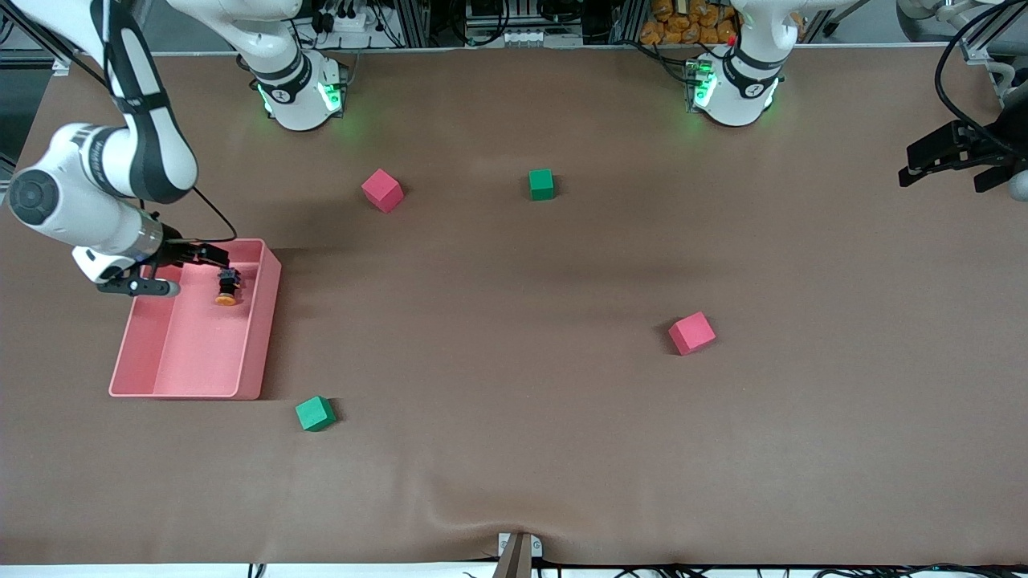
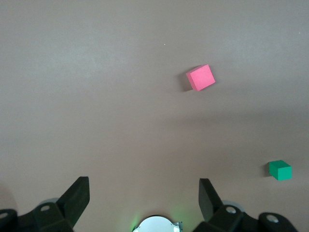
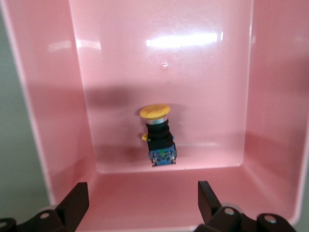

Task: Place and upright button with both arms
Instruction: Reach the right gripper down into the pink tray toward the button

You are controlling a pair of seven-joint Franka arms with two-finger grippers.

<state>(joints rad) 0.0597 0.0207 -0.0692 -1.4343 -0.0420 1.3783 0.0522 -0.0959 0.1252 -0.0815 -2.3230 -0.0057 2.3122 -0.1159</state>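
Button [image 3: 157,137] lies on its side in the pink bin [image 1: 261,337], near its wall. Right gripper [image 1: 173,269] hangs over it, fingers wide apart, holding nothing. It should drop straight down and pinch the black body gently. Left gripper [image 2: 144,200] waits, fingers apart too.

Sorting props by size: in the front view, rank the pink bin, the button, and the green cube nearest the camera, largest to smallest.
1. pink bin
2. green cube
3. button, lying inside the bin, looks smallest, though not by much.
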